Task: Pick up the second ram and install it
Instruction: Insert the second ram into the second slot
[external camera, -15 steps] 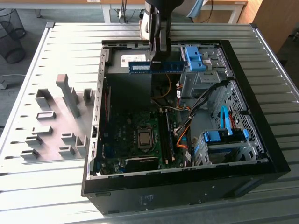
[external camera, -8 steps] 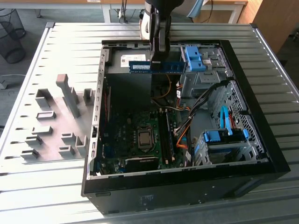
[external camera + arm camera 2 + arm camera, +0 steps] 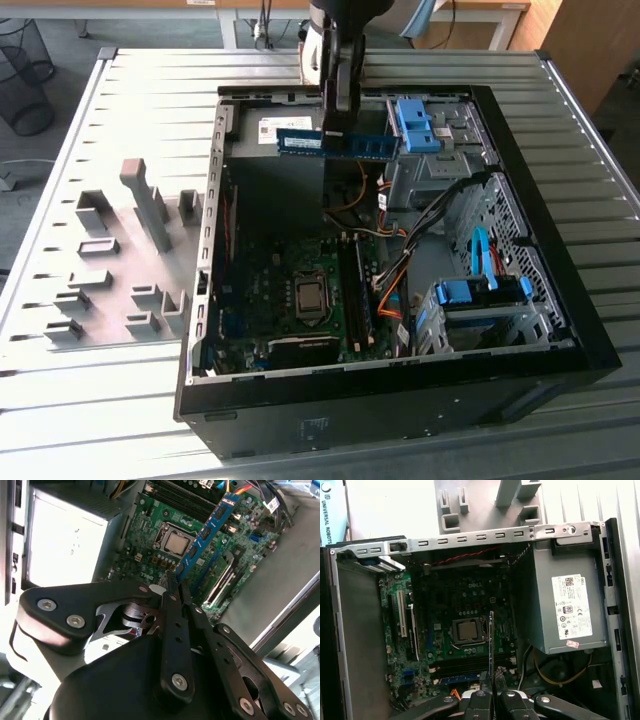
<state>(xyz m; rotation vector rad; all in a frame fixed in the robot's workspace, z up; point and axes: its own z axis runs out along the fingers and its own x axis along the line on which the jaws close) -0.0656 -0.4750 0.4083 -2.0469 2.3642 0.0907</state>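
The second ram (image 3: 336,143) is a long blue circuit-board stick with a white sticker. It hangs level above the far part of the open computer case (image 3: 560,330), over the motherboard (image 3: 290,300). My gripper (image 3: 338,128) comes down from above and is shut on the stick near its middle. In the second wrist view the ram (image 3: 207,532) runs away from my closed fingers (image 3: 172,605) across the green board. In the first wrist view the ram (image 3: 491,640) shows edge-on, rising from my gripper (image 3: 491,692) above the dark memory slots (image 3: 470,664) beside the processor (image 3: 467,630).
A grey power supply (image 3: 567,605) fills one corner of the case. Blue drive-bay latches (image 3: 415,122) (image 3: 480,292) and orange cables (image 3: 385,290) lie at the exterior view's right. Grey holder blocks (image 3: 145,215) stand on the slatted table at the exterior view's left.
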